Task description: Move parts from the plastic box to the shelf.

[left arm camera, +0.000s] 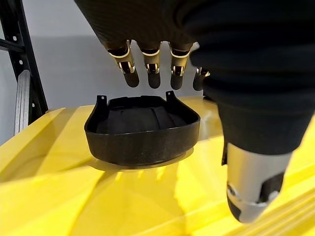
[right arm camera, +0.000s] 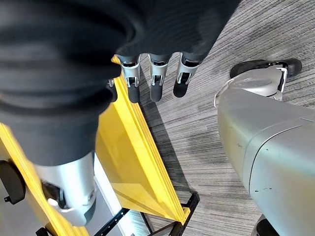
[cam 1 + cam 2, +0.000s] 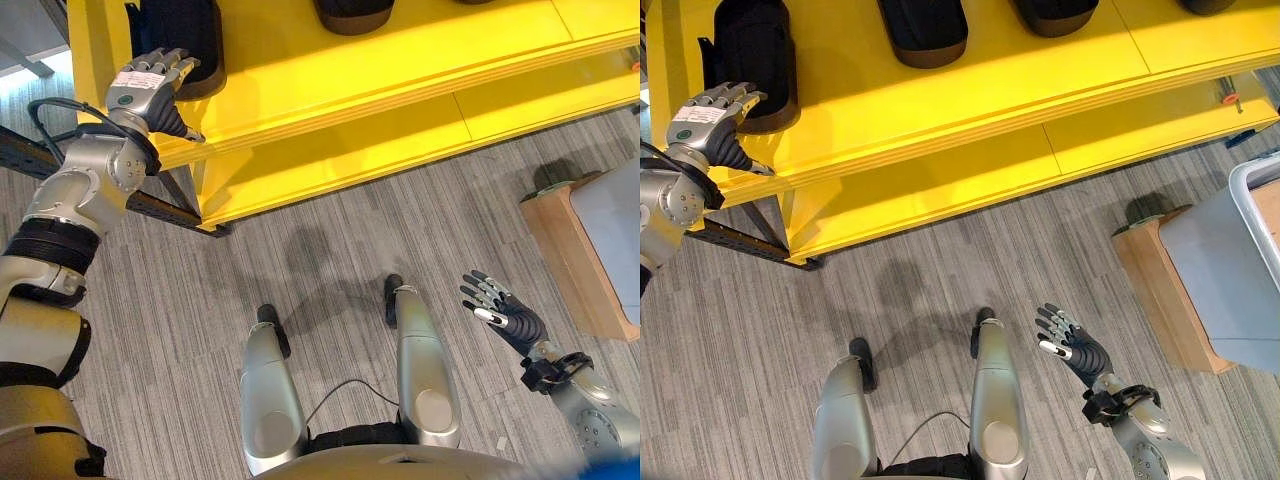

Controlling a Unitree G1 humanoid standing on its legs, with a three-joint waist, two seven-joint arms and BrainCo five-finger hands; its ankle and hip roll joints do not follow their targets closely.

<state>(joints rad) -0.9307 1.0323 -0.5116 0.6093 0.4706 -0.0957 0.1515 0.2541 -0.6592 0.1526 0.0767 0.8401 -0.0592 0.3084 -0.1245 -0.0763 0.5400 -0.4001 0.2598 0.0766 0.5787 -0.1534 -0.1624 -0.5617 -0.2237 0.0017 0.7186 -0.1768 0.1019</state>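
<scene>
1. Hovering at the upper left of the head view, the left hand [image 3: 150, 82] has relaxed fingers, just beside a black part [image 1: 142, 132] resting on the yellow shelf [image 3: 400, 90].
2. Right hand [image 3: 1072, 345], lower right, hangs released over the floor.
3. Other parts [image 3: 925, 30] along the top edge and the grey box [image 3: 1230, 270] at the right edge are cut off.

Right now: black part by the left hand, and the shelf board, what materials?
Black part: probably moulded plastic, matte, thin even walls with small tabs. Shelf: yellow painted board, smooth, slightly glossy; layered edge hints at wood, unclear. Left hand open beside the part.
</scene>
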